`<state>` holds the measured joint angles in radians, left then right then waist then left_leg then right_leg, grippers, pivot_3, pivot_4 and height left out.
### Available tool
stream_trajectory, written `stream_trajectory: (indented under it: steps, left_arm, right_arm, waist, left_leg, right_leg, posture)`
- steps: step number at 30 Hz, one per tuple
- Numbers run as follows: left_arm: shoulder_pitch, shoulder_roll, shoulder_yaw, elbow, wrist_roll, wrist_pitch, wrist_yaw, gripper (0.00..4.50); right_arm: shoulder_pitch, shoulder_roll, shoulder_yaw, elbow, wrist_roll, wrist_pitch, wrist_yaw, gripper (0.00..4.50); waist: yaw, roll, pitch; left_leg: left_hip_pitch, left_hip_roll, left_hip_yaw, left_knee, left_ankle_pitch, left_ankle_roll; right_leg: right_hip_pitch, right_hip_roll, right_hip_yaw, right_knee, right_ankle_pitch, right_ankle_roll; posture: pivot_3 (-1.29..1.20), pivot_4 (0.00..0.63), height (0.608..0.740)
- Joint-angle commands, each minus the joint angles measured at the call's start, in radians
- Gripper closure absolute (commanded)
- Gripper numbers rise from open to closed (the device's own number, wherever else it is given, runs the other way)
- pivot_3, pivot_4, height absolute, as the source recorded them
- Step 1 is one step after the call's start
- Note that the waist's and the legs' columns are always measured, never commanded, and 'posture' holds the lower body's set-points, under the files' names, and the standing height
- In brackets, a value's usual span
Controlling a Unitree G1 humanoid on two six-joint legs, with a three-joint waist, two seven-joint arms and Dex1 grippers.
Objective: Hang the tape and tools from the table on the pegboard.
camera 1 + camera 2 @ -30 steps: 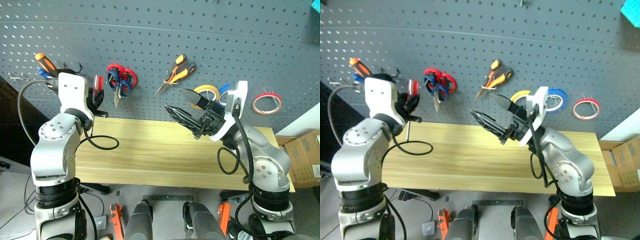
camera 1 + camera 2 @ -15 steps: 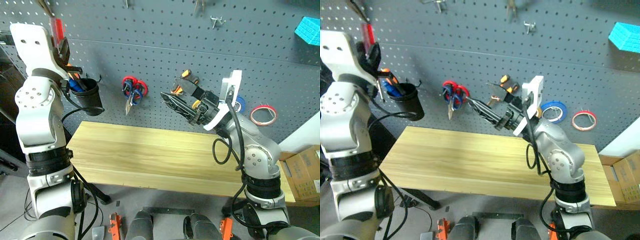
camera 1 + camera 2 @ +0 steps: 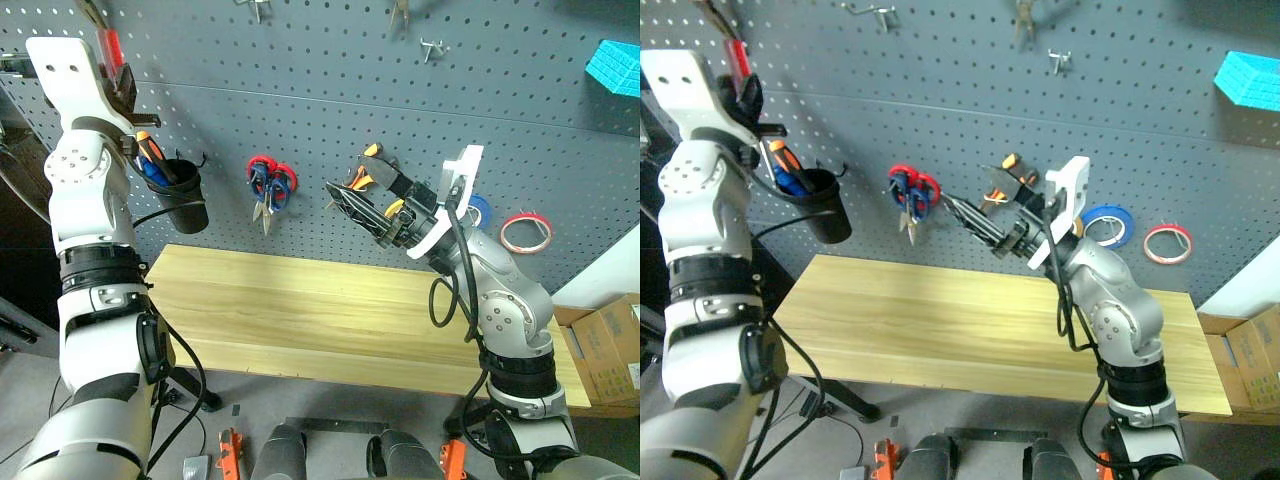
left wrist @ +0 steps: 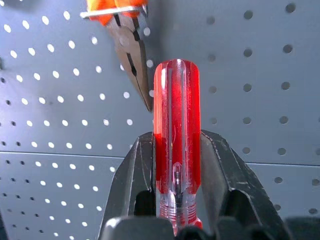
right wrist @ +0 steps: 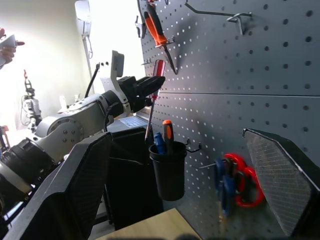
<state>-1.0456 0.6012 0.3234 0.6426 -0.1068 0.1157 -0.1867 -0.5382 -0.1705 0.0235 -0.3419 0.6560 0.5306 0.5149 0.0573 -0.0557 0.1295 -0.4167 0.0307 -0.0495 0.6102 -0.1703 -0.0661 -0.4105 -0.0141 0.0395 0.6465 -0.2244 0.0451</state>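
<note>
While no writing reads, left end effector (image 4: 176, 165) clamps screwdriver (image 4: 176, 135)

The scene is evenly and brightly lit from above, and soft shadows are cast on the pegboard (image 3: 300, 110) beneath the hanging items. Strong glare is seen from a bright window (image 5: 112, 25) at the far left, where detail is washed out. The pegboard's rows are bowed slightly toward the head views' edges.

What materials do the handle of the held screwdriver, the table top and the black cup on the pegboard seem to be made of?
Screwdriver handle: probably clear red plastic, glossy; light passes through and the shaft shows inside.
Table: light wood or wood veneer, matte, with visible grain.
Black cup: likely matte plastic; the look leaves it open.
</note>
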Motion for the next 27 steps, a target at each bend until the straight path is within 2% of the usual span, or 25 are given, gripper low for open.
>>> stream_trajectory:
  steps: [1, 6, 9, 13, 16, 21, 27]
  left_arm:
    - [-0.082, 0.001, -0.011, 0.081, -0.004, -0.089, -0.009, 3.65]
    - [-0.117, -0.017, -0.023, 0.173, -0.01, -0.141, -0.026, 3.65]
    - [-0.07, -0.022, -0.019, 0.18, -0.017, -0.136, -0.026, 3.65]
    - [-0.008, -0.014, 0.02, 0.191, -0.048, -0.083, -0.001, 3.65]
    - [0.003, -0.013, -0.012, 0.204, -0.024, -0.084, -0.016, 3.65]
    - [-0.014, -0.015, -0.028, 0.232, -0.021, -0.111, -0.033, 3.65]
    - [-0.027, -0.037, -0.038, 0.225, -0.033, -0.118, -0.032, 3.65]
  right_arm:
    - [-0.008, 0.009, -0.011, -0.009, -0.008, -0.034, -0.009, 0.0]
    - [0.001, 0.007, -0.021, -0.049, 0.001, -0.015, -0.041, 0.0]
    - [0.034, 0.005, -0.035, -0.088, 0.002, -0.013, -0.079, 0.0]
    - [0.084, 0.022, -0.099, -0.099, -0.013, -0.039, -0.177, 0.0]
    - [0.075, -0.024, -0.107, -0.07, -0.029, -0.032, -0.155, 0.0]
    - [0.041, -0.088, -0.106, -0.006, -0.027, -0.047, -0.082, 0.0]
    - [0.007, -0.057, -0.081, 0.015, -0.045, -0.067, -0.082, 0.0]
  waist:
    - [-0.001, 0.0, 0.0]
    - [-0.002, 0.0, 0.0]
    - [-0.004, 0.0, 0.0]
    - [-0.011, 0.001, 0.002]
    - [-0.014, 0.004, 0.021]
    - [-0.017, 0.007, 0.031]
    - [-0.025, 0.009, 0.033]
  left_leg:
    - [0.0, 0.0, 0.0, 0.0, 0.0, 0.0]
    - [0.0, 0.0, 0.0, 0.0, 0.0, 0.0]
    - [0.0, 0.0, 0.0, 0.0, 0.0, 0.0]
    - [0.0, 0.0, 0.001, 0.0, 0.0, 0.0]
    - [0.001, 0.001, 0.001, 0.001, 0.0, 0.001]
    - [0.0, 0.001, 0.001, 0.001, 0.002, 0.004]
    - [0.0, 0.001, 0.0, -0.001, 0.002, 0.004]
  right_leg:
    - [0.0, 0.0, 0.0, 0.0, 0.0, 0.0]
    - [0.0, 0.0, 0.0, 0.0, 0.0, 0.0]
    - [0.0, 0.0, 0.0, 0.001, 0.002, -0.004]
    - [0.0, 0.0, 0.001, 0.001, 0.002, -0.004]
    - [0.0, 0.0, 0.001, 0.001, -0.001, 0.001]
    - [0.001, 0.0, 0.001, 0.002, 0.0, 0.0]
    - [0.0, 0.0, 0.0, 0.002, 0.0, 0.0]
  posture:
    - [0.18, 0.046, 0.74]
    - [0.16, 0.042, 0.74]
    - [0.14, 0.052, 0.74]
    - [0.12, 0.114, 0.74]
    - [0.12, 0.179, 0.74]
    - [0.13, 0.156, 0.74]
    - [0.14, 0.145, 0.74]
